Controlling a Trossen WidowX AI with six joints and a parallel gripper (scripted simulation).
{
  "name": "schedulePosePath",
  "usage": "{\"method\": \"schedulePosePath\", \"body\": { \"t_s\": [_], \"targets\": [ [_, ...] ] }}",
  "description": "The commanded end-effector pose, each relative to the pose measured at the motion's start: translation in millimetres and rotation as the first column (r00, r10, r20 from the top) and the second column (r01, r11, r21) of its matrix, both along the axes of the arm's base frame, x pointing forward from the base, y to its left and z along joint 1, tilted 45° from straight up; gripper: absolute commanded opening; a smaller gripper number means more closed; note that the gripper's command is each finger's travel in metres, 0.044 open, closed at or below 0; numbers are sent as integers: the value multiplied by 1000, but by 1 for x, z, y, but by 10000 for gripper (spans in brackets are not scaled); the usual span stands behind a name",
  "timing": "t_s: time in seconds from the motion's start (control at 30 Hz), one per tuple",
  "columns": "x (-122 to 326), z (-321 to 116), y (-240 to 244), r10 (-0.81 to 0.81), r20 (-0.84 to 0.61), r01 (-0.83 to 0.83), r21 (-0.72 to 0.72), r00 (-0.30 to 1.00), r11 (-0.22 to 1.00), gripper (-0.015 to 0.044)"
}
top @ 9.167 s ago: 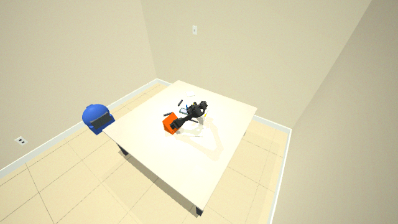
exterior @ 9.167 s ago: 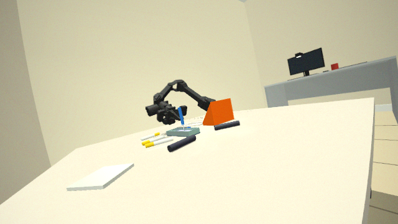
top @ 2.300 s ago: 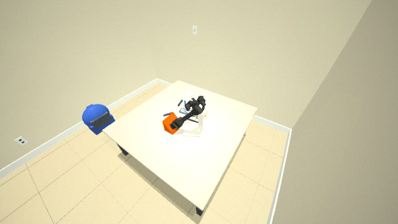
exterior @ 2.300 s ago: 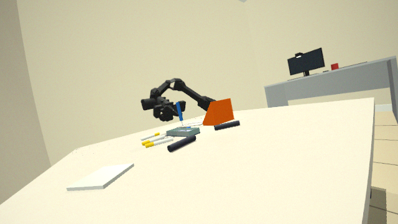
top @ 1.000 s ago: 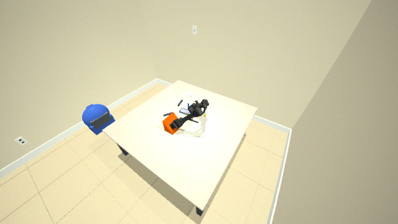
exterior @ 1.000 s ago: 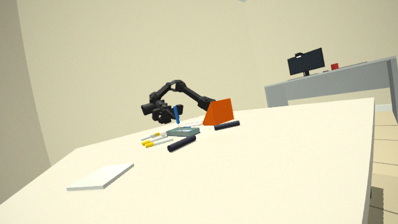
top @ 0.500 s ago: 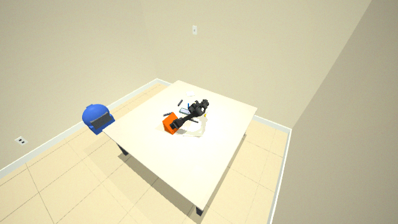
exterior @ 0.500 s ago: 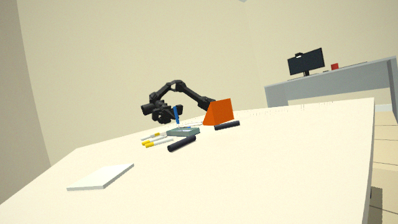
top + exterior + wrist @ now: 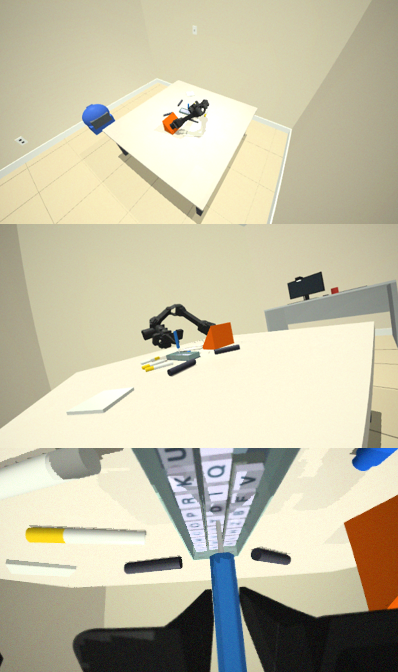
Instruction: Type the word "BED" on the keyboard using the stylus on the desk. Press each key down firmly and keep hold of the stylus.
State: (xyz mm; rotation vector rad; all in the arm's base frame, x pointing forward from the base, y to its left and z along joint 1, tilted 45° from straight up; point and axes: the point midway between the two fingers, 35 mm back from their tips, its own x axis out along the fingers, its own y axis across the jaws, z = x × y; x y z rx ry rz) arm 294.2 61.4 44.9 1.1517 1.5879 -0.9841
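Beige walls, tiled floor.

Exterior view: your pale tabletop has the keyboard on it. From that: orange block 2 o'clock, black rods 3 and 6, yellow-and-white pens and white slab 8.

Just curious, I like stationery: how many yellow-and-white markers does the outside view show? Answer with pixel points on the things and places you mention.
3, beside the keyboard (image 9: pixel 184 111) (image 9: pixel 183 358) (image 9: pixel 216 470): nearest marker (image 9: pixel 159 367) (image 9: pixel 105 536), middle marker (image 9: pixel 154 364), farthest marker (image 9: pixel 150 360). The arm may hide more.
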Motion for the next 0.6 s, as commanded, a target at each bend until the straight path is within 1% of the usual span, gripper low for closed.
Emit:
{"method": "schedulePosePath", "body": {
  "t_s": [0.0,0.57],
  "targets": [
    [0,-2,-2,5,1,-5,-2,1000,1000,81],
    [1,-7,-6,5,1,-5,-2,1000,1000,81]
  ]
}}
